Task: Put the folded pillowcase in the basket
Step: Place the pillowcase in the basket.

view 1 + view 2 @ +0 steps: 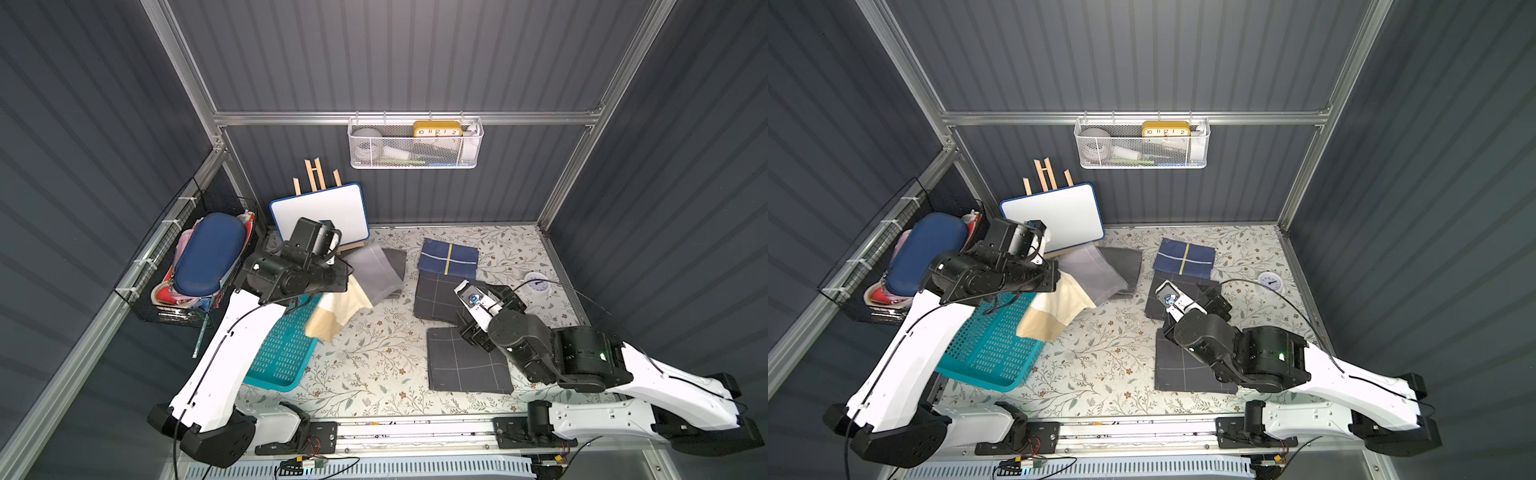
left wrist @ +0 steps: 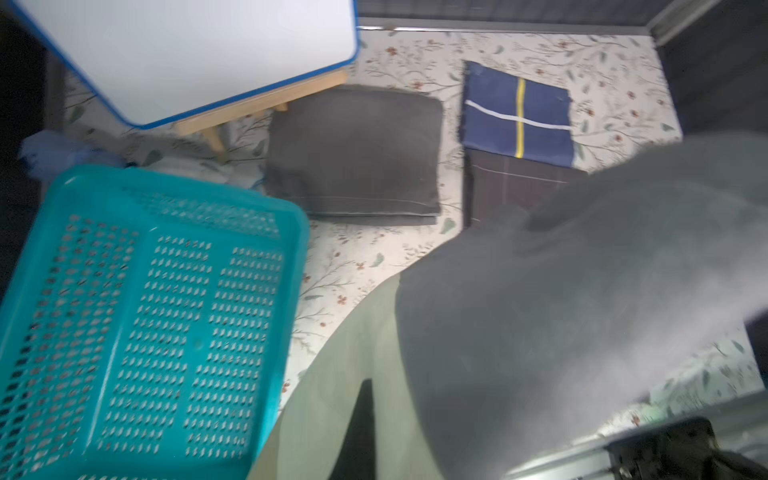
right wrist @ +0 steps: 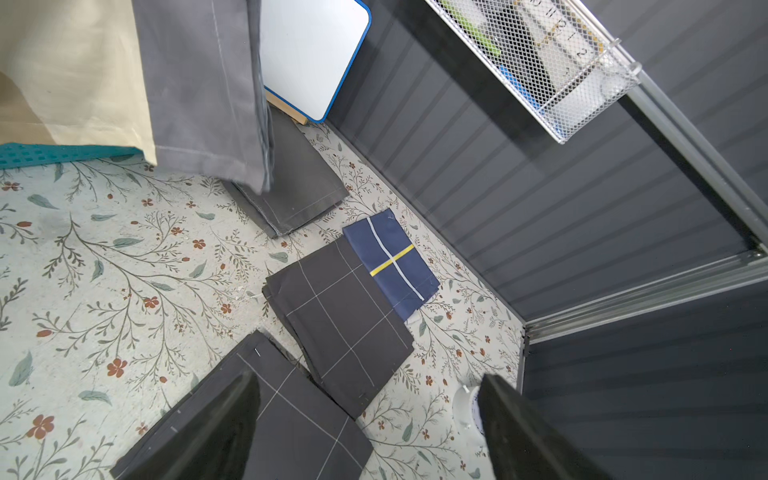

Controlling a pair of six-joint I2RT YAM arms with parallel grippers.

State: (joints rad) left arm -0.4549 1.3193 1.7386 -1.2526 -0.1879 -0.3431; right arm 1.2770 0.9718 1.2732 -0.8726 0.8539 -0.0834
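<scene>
We noted the left gripper [image 1: 345,277] pinching the grey-and-cream pillowcase [image 1: 374,274], which hung over the far right corner of the teal basket [image 1: 286,353], not yet inside. It was held high, we judged, to clear the rim. The right gripper [image 3: 368,378] stood spread and empty over the checked cloths [image 3: 345,316].

I see the basket [image 1: 286,357] front-left on the table [image 1: 374,365], the whiteboard [image 1: 324,212] behind it, the pillowcase [image 1: 376,274] hanging at its far right corner, and folded cloths [image 1: 465,365] spread to the right.
</scene>
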